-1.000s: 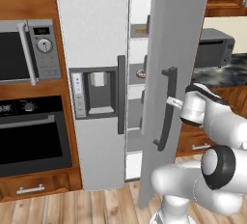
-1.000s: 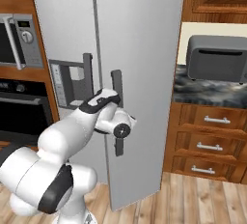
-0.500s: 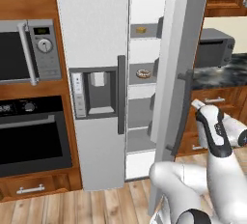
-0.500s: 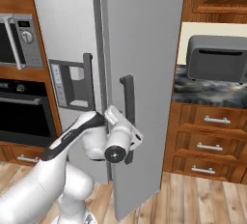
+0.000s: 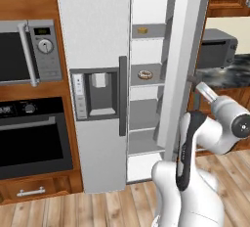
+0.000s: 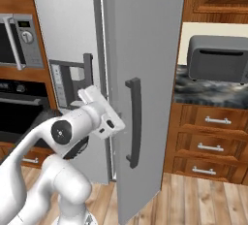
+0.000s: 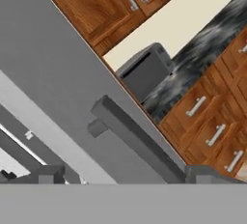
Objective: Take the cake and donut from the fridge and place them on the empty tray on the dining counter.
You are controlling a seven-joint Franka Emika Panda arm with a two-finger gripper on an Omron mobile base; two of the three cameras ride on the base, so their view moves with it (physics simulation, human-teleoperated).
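Observation:
The silver-grey fridge (image 5: 93, 35) has its right door (image 6: 145, 40) swung wide open. Inside, the small tan cake (image 5: 142, 30) lies on an upper shelf. The frosted donut (image 5: 145, 74) rests on the shelf below it. My gripper (image 6: 115, 122) is at the outer face of the open door, just left of its dark vertical handle (image 6: 135, 122). In the hand view the gripper (image 7: 125, 177) is open, its tips wide apart, and the handle (image 7: 135, 141) runs just beyond them, untouched. The tray and the dining counter are out of view.
A microwave (image 5: 29, 57) and a black wall oven (image 5: 34, 138) are built in left of the fridge. Right of the open door a toaster (image 6: 218, 59) stands on a marble-topped wooden cabinet with drawers (image 6: 213, 141). The open door stands between my arm and the shelves.
The fridge's right door has swung further open. My gripper was shut on the handle a second ago; it has let go and now stands open beside it.

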